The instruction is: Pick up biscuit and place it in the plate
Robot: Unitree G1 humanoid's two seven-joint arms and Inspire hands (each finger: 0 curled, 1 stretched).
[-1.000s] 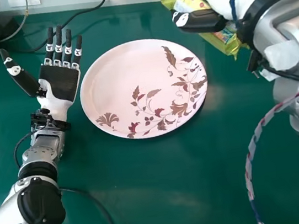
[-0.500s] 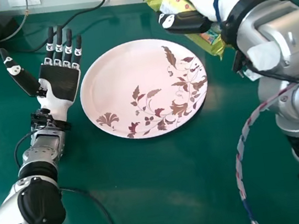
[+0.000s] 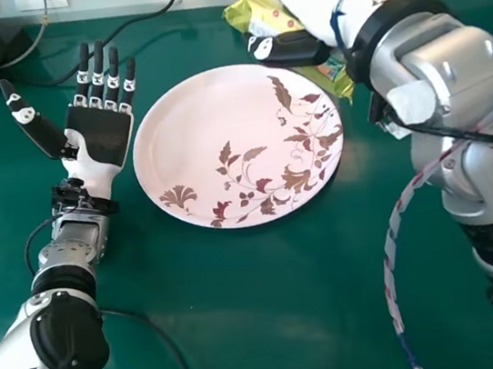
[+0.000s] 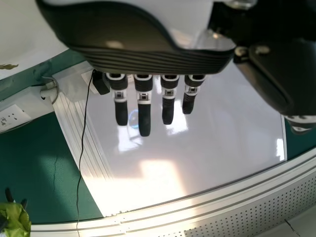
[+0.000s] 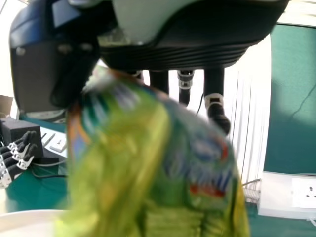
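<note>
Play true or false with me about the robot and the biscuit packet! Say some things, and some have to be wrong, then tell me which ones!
1. The right hand is holding the biscuit packet. True.
2. The plate has leaves pictured on it. True.
3. The biscuit packet is lying on the plate. False: the right hand has it in its fingers.
4. The left hand is open with its palm up. True.
5. The table is bright red. False: the table is green.
6. The left hand is under the plate. False: the left hand is beside the plate, on its left in the head view.
</note>
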